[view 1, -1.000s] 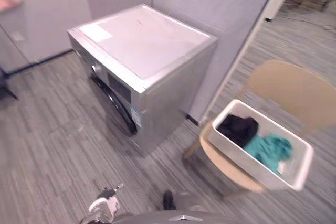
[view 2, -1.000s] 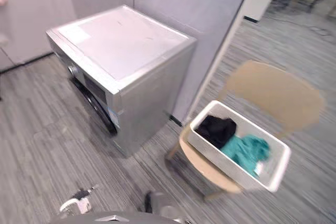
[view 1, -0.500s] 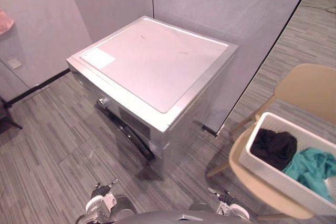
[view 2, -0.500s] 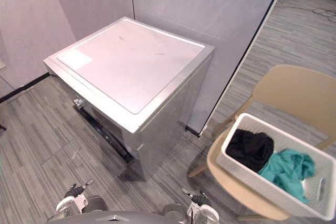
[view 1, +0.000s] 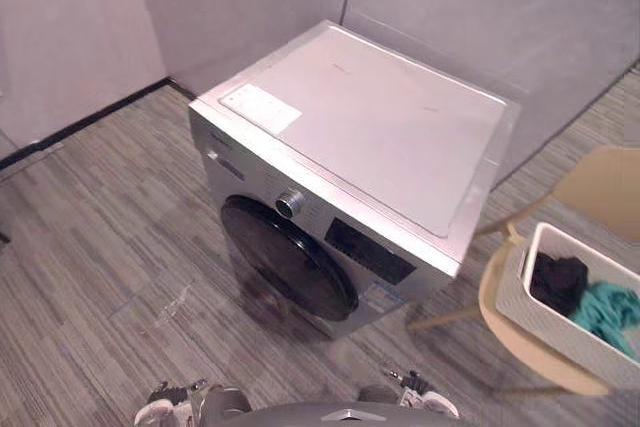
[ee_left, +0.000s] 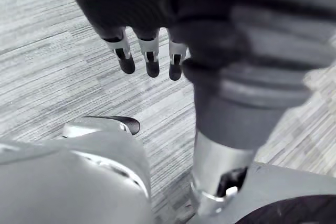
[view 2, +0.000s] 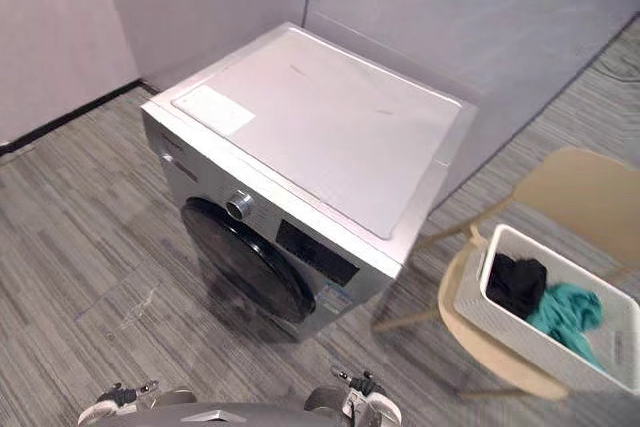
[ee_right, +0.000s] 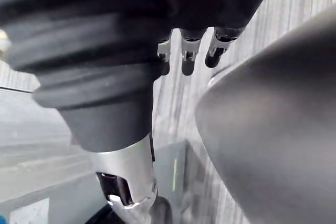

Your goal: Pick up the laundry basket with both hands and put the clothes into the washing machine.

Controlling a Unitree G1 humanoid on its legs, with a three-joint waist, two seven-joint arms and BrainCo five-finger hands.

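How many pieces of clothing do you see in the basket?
2. A black one lies in the basket at the end nearer the washer; a teal one lies beside it. More may be hidden beneath them.

Clothes [view 2: 565, 309] in basket [view 1: 555, 327] on chair [view 2: 580, 192] — right of washing machine [view 2: 320, 137].

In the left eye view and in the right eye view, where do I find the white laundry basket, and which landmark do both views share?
Left eye view: the laundry basket is at the right edge, below the middle, on the beige chair.
Right eye view: it is at the lower right, on the same chair, further in from the edge.
Shared landmark: the washing machine, left of the basket in both.
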